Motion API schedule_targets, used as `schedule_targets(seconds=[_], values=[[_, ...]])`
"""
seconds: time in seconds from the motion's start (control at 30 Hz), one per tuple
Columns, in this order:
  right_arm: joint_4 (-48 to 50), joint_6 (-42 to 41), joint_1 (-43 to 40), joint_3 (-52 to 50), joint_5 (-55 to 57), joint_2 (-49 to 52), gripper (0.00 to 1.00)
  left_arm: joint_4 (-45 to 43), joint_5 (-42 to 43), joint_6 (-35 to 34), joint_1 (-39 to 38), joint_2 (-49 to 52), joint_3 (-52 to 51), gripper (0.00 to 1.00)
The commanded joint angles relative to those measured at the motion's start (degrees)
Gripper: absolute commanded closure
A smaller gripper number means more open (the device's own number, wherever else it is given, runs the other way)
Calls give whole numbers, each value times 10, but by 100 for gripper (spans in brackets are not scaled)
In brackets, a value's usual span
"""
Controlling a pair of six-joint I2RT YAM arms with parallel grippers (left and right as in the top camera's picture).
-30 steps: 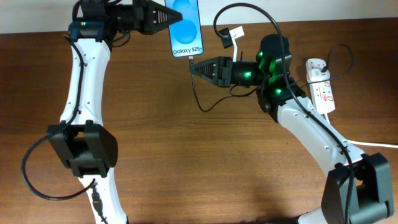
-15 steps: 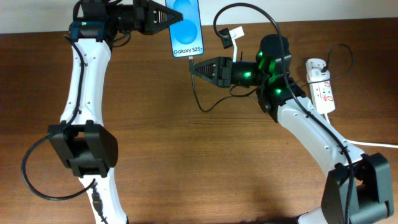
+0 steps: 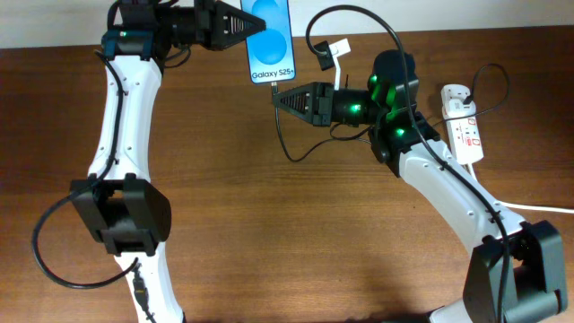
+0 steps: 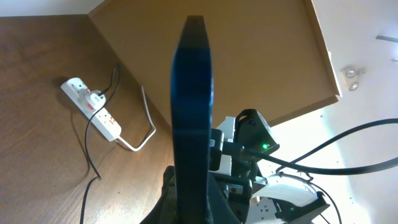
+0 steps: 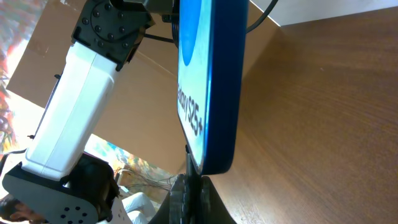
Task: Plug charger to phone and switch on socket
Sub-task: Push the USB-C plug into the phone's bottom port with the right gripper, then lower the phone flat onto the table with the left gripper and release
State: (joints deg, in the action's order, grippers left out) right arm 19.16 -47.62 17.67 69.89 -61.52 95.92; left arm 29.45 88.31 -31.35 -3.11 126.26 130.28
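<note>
just now the phone (image 3: pixel 272 40), a slim black-framed slab with a bright blue screen, sits almost where it did a second ago. it is at the far edge of the brown wooden table (image 3: pixel 269 224), with the left gripper (image 3: pixel 240 25) clamped on its left side. the charger (image 3: pixel 283 135), a thin black cable with a small black tip, meets the phone's near end. the right gripper (image 3: pixel 278 97) is closed on that tip, just below the port. the two are being held close together, though whether the tip is fully seated cannot be told. the socket (image 3: pixel 463 126), a long white power strip with red switch marks, lies at the right, well apart from both grippers, so switching it on is probably yet to come.
</note>
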Motion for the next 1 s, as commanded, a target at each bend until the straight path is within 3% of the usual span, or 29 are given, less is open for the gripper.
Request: schedule_targets(seconds=[0.0,0.97], values=[[2,3,4,9,5,-9,96,-3,19,-5,-4,2,8,100],[23,-24,-21,19,-26,-9,96,-3,19,1,-9,2,8,100]])
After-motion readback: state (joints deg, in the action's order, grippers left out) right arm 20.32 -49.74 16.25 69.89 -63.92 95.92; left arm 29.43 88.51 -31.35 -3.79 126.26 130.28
